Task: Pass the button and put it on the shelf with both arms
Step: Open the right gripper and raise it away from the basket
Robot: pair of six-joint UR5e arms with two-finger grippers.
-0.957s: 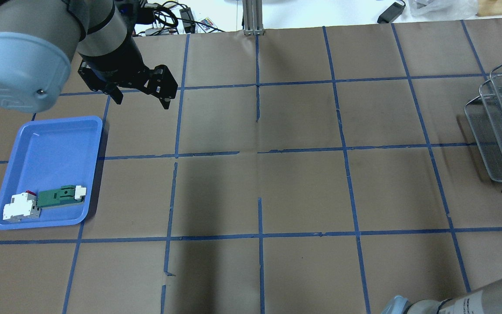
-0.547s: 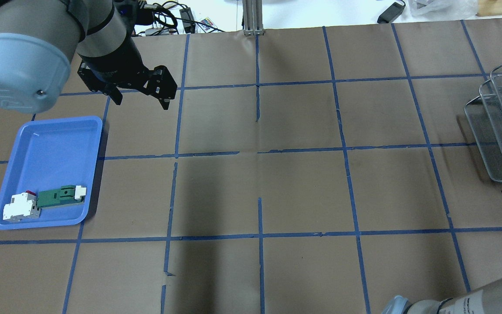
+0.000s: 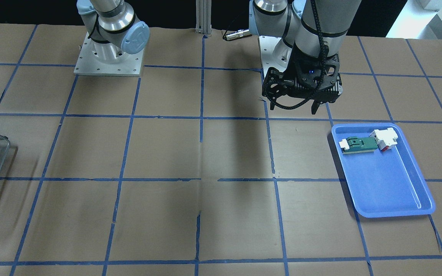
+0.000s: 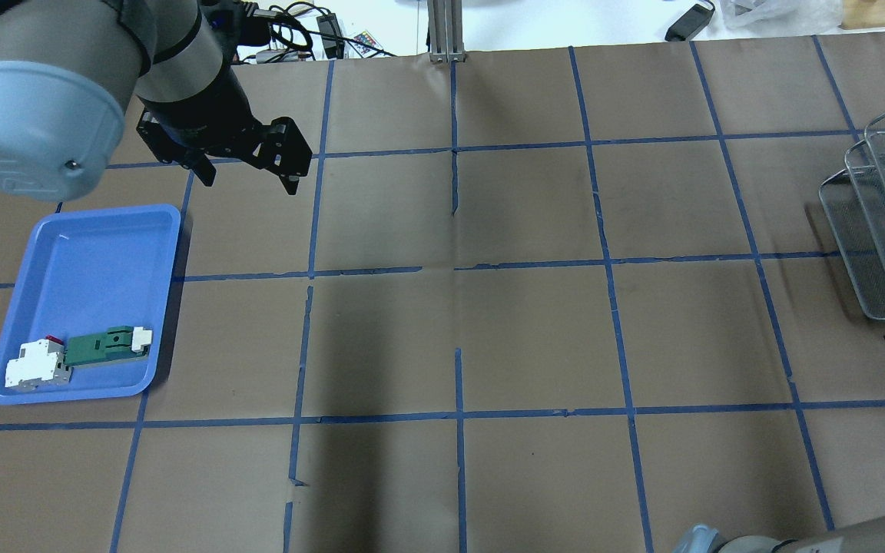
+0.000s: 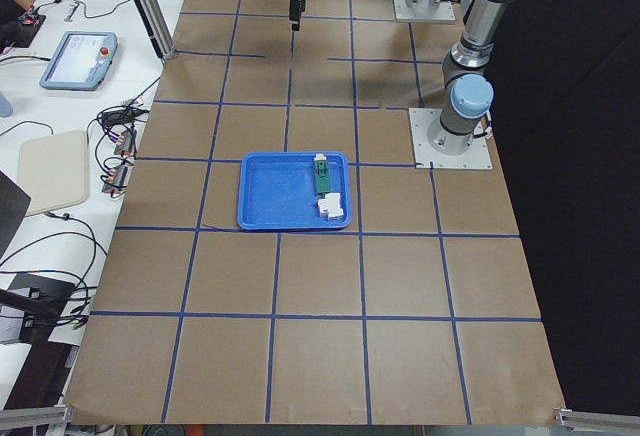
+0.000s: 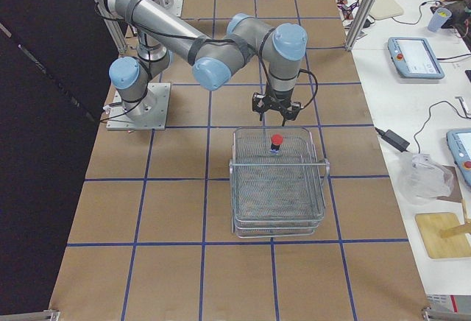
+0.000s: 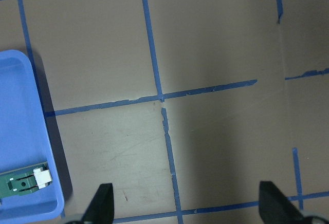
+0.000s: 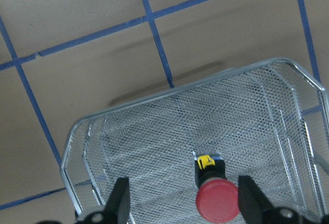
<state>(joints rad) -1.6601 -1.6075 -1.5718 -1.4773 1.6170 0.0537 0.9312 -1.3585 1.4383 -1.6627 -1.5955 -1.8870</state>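
**Right gripper (image 8: 181, 197) spread above the button (image 8: 217, 202), button already in the shelf (image 8: 154, 126)**

Hangs just over the wire-mesh shelf, pointing down, with the two black fingers (image 8: 121, 199) well apart, one on each side of the button and touching neither the button nor the mesh. Grips nothing. Seen from the right end of the table (image 4: 535, 338), clearly higher than the red cap, with a gap between.

Button standing on the mesh floor with red cap upward, yellow ring and black body under the cap. Judging by the side view, in the uppermost level, near the rounded end facing the middle of the table.

Shelf placed at the right end of the table, on brown paper crossed by blue tape lines (image 4: 527, 145).

Left gripper (image 4: 250, 175) well apart from all this, at the other end, raised over bare paper just beside the blue tray (image 4: 81, 253), not over it. Fingers wide apart too, with only tape and paper visible between them.

Inside the tray, at the end nearest to the robot: white-and-red block (image 4: 37, 363) and flat green board (image 4: 101, 347) with a white end, lying end to end, seemingly in contact.

Right arm (image 6: 221, 52) reaching across to the shelf with elbow folded; left arm (image 4: 35, 100) large in the corner of the overhead view.
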